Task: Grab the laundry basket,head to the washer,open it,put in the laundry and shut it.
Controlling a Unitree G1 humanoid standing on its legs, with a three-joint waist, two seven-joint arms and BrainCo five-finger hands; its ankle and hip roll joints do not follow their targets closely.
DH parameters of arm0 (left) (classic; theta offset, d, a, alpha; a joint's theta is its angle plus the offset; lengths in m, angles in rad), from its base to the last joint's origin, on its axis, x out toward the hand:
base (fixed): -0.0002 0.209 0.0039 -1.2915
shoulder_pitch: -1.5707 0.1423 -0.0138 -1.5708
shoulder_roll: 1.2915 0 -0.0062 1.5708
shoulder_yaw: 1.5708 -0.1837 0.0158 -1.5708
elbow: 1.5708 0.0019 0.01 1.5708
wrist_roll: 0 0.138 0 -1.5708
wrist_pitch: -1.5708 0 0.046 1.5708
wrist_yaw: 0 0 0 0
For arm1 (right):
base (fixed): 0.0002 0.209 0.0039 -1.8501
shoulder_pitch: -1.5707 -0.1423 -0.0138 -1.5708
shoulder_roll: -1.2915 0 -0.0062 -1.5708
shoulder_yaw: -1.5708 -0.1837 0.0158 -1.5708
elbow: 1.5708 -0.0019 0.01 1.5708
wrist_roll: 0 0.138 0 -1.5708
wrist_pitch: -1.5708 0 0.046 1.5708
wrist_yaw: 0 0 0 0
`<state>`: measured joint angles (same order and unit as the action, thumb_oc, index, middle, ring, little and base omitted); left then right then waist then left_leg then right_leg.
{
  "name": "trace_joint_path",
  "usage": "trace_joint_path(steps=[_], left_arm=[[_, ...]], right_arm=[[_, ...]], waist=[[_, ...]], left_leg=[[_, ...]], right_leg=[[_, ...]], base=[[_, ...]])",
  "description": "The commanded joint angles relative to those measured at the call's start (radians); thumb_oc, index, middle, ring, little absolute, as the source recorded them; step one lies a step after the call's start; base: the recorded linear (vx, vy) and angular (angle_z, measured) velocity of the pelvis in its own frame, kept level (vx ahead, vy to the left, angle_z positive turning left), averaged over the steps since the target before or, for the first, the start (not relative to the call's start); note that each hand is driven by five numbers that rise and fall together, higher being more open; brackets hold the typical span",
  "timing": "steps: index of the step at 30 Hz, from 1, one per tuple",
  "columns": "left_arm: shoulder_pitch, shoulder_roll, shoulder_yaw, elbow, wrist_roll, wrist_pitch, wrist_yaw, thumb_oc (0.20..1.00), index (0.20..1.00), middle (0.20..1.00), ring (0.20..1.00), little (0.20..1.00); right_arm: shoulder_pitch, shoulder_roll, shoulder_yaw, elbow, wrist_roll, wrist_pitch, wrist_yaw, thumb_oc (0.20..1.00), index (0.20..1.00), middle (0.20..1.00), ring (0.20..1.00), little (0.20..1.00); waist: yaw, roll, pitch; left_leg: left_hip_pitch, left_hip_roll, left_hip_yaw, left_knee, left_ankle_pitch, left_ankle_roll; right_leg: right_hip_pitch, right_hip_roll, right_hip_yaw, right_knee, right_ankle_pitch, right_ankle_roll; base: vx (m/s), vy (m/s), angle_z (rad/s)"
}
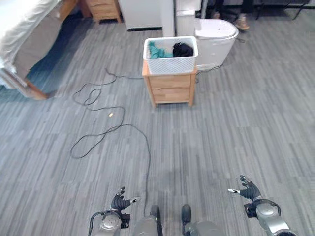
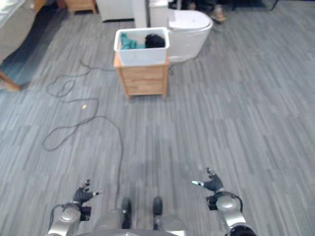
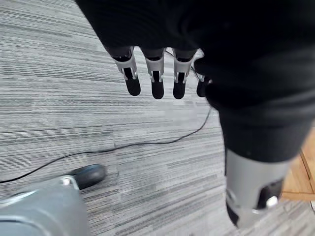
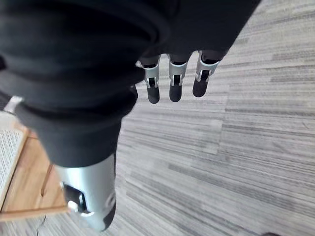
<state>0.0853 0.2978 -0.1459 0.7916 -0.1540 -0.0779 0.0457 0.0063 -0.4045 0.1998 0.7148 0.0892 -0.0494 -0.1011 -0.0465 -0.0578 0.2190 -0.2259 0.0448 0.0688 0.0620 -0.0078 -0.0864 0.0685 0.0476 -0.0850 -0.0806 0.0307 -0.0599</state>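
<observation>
White mesh laundry basket (image 1: 171, 55) sits on a small wooden nightstand (image 1: 170, 87), straight ahead and well apart from both hands, slightly toward the right side. Its long axis runs left-right, broad face toward the robot, teal and black clothes inside. Left hand (image 1: 119, 200) and right hand (image 1: 249, 189) hang low, fingers relaxed, holding nothing; neither clearly nearer. White toilet (image 1: 214, 39) stands just behind.

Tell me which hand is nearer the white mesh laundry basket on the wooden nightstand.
Neither clearly. The left hand and right hand both hang open, low over the floor, well short of the white mesh laundry basket, one on each side.
</observation>
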Motion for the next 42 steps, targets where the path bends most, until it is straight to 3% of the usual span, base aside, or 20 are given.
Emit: trace_joint_path(steps=[1, 5, 7, 10, 12, 14, 17, 21, 26, 28, 29, 30, 31, 34, 35, 37, 39, 40, 42], left_arm=[[-0.003, 0.040, 0.011, -0.010, -0.014, -0.014, 0.029, 1.000, 1.000, 1.000, 1.000, 1.000], [0.003, 0.036, 0.024, 0.014, -0.004, -0.010, 0.030, 1.000, 1.000, 1.000, 1.000, 1.000], [0.023, 0.044, 0.035, 0.013, 0.005, -0.015, 0.030, 1.000, 1.000, 1.000, 1.000, 1.000], [0.027, 0.049, 0.039, 0.009, 0.006, -0.015, 0.031, 1.000, 1.000, 1.000, 1.000, 1.000], [0.024, 0.055, 0.038, -0.006, -0.001, -0.014, 0.034, 1.000, 1.000, 1.000, 1.000, 1.000], [0.002, 0.062, 0.034, -0.012, -0.010, -0.016, 0.047, 1.000, 1.000, 1.000, 1.000, 1.000], [-0.007, 0.061, 0.031, -0.013, -0.016, -0.018, 0.049, 1.000, 1.000, 1.000, 1.000, 1.000], [-0.010, 0.059, 0.021, -0.018, -0.022, -0.017, 0.051, 1.000, 1.000, 1.000, 1.000, 1.000], [-0.029, 0.036, 0.024, 0.033, -0.005, -0.018, 0.052, 1.000, 1.000, 1.000, 1.000, 1.000], [-0.030, 0.028, 0.022, 0.047, 0.005, -0.023, 0.048, 1.000, 1.000, 1.000, 1.000, 1.000], [-0.020, 0.015, 0.014, 0.049, 0.010, -0.025, 0.045, 1.000, 1.000, 1.000, 1.000, 1.000], [-0.014, 0.007, 0.007, 0.033, 0.007, -0.023, 0.041, 1.000, 1.000, 1.000, 1.000, 1.000], [-0.014, 0.007, 0.007, 0.033, 0.007, -0.023, 0.041, 1.000, 1.000, 1.000, 1.000, 1.000], [-0.011, 0.006, 0.001, 0.024, 0.008, -0.021, 0.041, 1.000, 1.000, 1.000, 1.000, 1.000], [-0.016, 0.007, 0.000, 0.024, 0.010, -0.018, 0.038, 1.000, 1.000, 1.000, 1.000, 1.000], [-0.017, 0.007, -0.002, 0.027, 0.014, -0.016, 0.039, 1.000, 1.000, 1.000, 1.000, 1.000], [-0.015, 0.010, -0.003, 0.016, 0.016, -0.012, 0.040, 1.000, 1.000, 1.000, 1.000, 1.000], [-0.014, 0.010, -0.003, 0.015, 0.016, -0.012, 0.040, 1.000, 1.000, 1.000, 1.000, 1.000], [-0.015, 0.011, 0.001, 0.021, 0.016, -0.009, 0.046, 1.000, 1.000, 1.000, 1.000, 1.000]], right_arm=[[0.025, -0.020, -0.005, -0.009, 0.020, -0.031, -0.023, 1.000, 1.000, 1.000, 1.000, 1.000], [0.021, -0.012, -0.006, 0.004, 0.012, -0.034, -0.022, 1.000, 1.000, 1.000, 1.000, 1.000], [0.032, 0.001, -0.005, -0.002, 0.002, -0.035, -0.014, 1.000, 1.000, 1.000, 1.000, 1.000], [0.032, 0.007, -0.001, -0.021, -0.006, -0.037, -0.005, 1.000, 1.000, 1.000, 1.000, 1.000], [0.023, 0.013, 0.006, -0.039, -0.014, -0.038, 0.000, 1.000, 1.000, 1.000, 1.000, 1.000], [-0.002, 0.022, 0.012, -0.058, -0.017, -0.039, -0.003, 1.000, 1.000, 1.000, 1.000, 1.000], [-0.008, 0.023, 0.021, -0.063, -0.024, -0.034, 0.001, 1.000, 1.000, 1.000, 1.000, 1.000], [-0.016, 0.010, 0.030, -0.073, -0.029, -0.028, 0.002, 1.000, 1.000, 1.000, 1.000, 1.000], [-0.012, 0.011, 0.027, -0.051, -0.030, -0.020, 0.000, 1.000, 1.000, 1.000, 1.000, 1.000], [-0.006, 0.010, 0.020, -0.043, -0.026, -0.021, 0.004, 1.000, 1.000, 1.000, 1.000, 1.000], [0.010, 0.001, 0.005, -0.039, -0.021, -0.026, 0.003, 1.000, 1.000, 1.000, 1.000, 1.000], [0.020, -0.012, -0.007, -0.047, -0.015, -0.030, -0.006, 1.000, 1.000, 1.000, 1.000, 1.000], [0.020, -0.012, -0.007, -0.047, -0.015, -0.030, -0.006, 1.000, 1.000, 1.000, 1.000, 1.000], [0.022, -0.025, -0.012, -0.063, 0.004, -0.030, -0.009, 1.000, 1.000, 1.000, 1.000, 1.000], [0.022, -0.028, -0.009, -0.058, 0.003, -0.025, -0.013, 1.000, 1.000, 1.000, 1.000, 1.000], [0.023, -0.033, -0.009, -0.057, 0.002, -0.024, -0.017, 1.000, 1.000, 1.000, 1.000, 1.000], [0.027, -0.040, -0.010, -0.064, -0.004, -0.021, -0.022, 1.000, 1.000, 1.000, 1.000, 1.000], [0.027, -0.040, -0.010, -0.064, -0.004, -0.021, -0.022, 1.000, 1.000, 1.000, 1.000, 1.000], [0.028, -0.044, -0.008, -0.059, -0.010, -0.024, -0.031, 1.000, 1.000, 1.000, 1.000, 1.000]], waist=[[0.024, 0.007, 0.007], [0.042, 0.007, -0.007], [0.050, -0.001, -0.033], [0.057, -0.018, -0.051], [0.055, -0.032, -0.052], [0.046, -0.028, -0.039], [0.033, -0.005, -0.031], [0.001, 0.029, -0.003], [-0.042, 0.023, 0.027], [-0.050, 0.018, 0.021], [-0.058, 0.021, -0.002], [-0.065, 0.026, -0.018], [-0.066, 0.027, -0.018], [-0.066, 0.025, -0.031], [-0.059, 0.018, -0.034], [-0.052, 0.012, -0.034], [-0.035, 0.019, -0.026], [-0.036, 0.019, -0.025], [-0.022, 0.035, -0.012]], left_leg=[[-0.008, 0.004, 0.022, -0.065, 0.099, 0.012], [-0.024, 0.020, 0.084, -0.106, 0.119, 0.014], [-0.010, 0.018, 0.112, -0.053, 0.141, 0.028], [-0.008, -0.004, 0.125, -0.002, 0.102, 0.050], [0.019, -0.032, 0.132, 0.025, 0.052, 0.082], [0.064, -0.061, 0.136, 0.050, -0.008, 0.121], [0.119, -0.062, 0.131, 0.033, -0.026, 0.131], [0.210, -0.066, 0.108, -0.014, -0.058, 0.127], [0.302, -0.101, 0.054, -0.029, -0.119, 0.114], [0.335, -0.124, 0.029, -0.011, -0.160, 0.114], [0.352, -0.125, 0.028, 0.058, -0.204, 0.088], [0.323, -0.080, 0.080, 0.170, -0.170, 0.047], [0.320, -0.078, 0.079, 0.176, -0.173, 0.046], [0.268, -0.009, 0.149, 0.282, -0.103, 0.020], [0.236, 0.015, 0.184, 0.265, -0.101, 0.030], [0.213, 0.019, 0.190, 0.232, -0.115, 0.038], [0.155, 0.053, 0.190, 0.120, -0.033, 0.018], [0.159, 0.052, 0.190, 0.116, -0.031, 0.017], [0.122, 0.093, 0.173, 0.019, 0.079, -0.013]], right_leg=[[0.008, -0.038, -0.008, 0.090, -0.180, 0.122], [0.096, -0.019, 0.033, 0.104, -0.236, 0.118], [0.131, -0.032, 0.056, 0.122, -0.246, 0.128], [0.128, -0.062, 0.065, 0.180, -0.241, 0.154], [0.079, -0.088, 0.076, 0.326, -0.186, 0.189], [-0.037, -0.113, 0.079, 0.519, -0.064, 0.233], [-0.119, -0.105, 0.063, 0.555, -0.062, 0.224], [-0.224, -0.109, -0.019, 0.443, -0.130, 0.191], [-0.336, -0.116, -0.018, 0.168, -0.033, 0.221], [-0.332, -0.117, 0.012, 0.153, -0.011, 0.225], [-0.289, -0.132, 0.002, 0.145, 0.012, 0.208], [-0.238, -0.145, -0.043, 0.126, 0.006, 0.192], [-0.237, -0.144, -0.045, 0.125, 0.006, 0.191], [-0.164, -0.134, -0.078, 0.092, -0.030, 0.166], [-0.137, -0.138, -0.088, 0.081, -0.046, 0.160], [-0.118, -0.142, -0.090, 0.071, -0.055, 0.163], [-0.080, -0.134, -0.097, 0.066, -0.083, 0.161], [-0.078, -0.135, -0.097, 0.066, -0.084, 0.160], [-0.044, -0.121, -0.094, 0.077, -0.118, 0.153]], base=[[0.41, 0.031, -0.49], [0.45, 0.086, -0.27], [0.49, 0.145, -0.33], [0.39, 0.146, -0.47], [0.35, 0.163, -0.36], [0.34, 0.154, -0.20], [0.22, 0.088, 0.02], [0.26, 0.024, 0.06], [0.35, -0.093, 0.14], [0.53, -0.241, 0.61], [0.69, -0.376, 1.32], [0.53, -0.308, 1.38], [0.26, -0.188, 1.29], [0.23, -0.153, 0.27], [0.29, -0.144, -0.03], [0.21, -0.066, 0.18], [0.21, -0.023, 0.03], [0.18, 0.017, -0.37], [0.23, 0.043, -0.46]])
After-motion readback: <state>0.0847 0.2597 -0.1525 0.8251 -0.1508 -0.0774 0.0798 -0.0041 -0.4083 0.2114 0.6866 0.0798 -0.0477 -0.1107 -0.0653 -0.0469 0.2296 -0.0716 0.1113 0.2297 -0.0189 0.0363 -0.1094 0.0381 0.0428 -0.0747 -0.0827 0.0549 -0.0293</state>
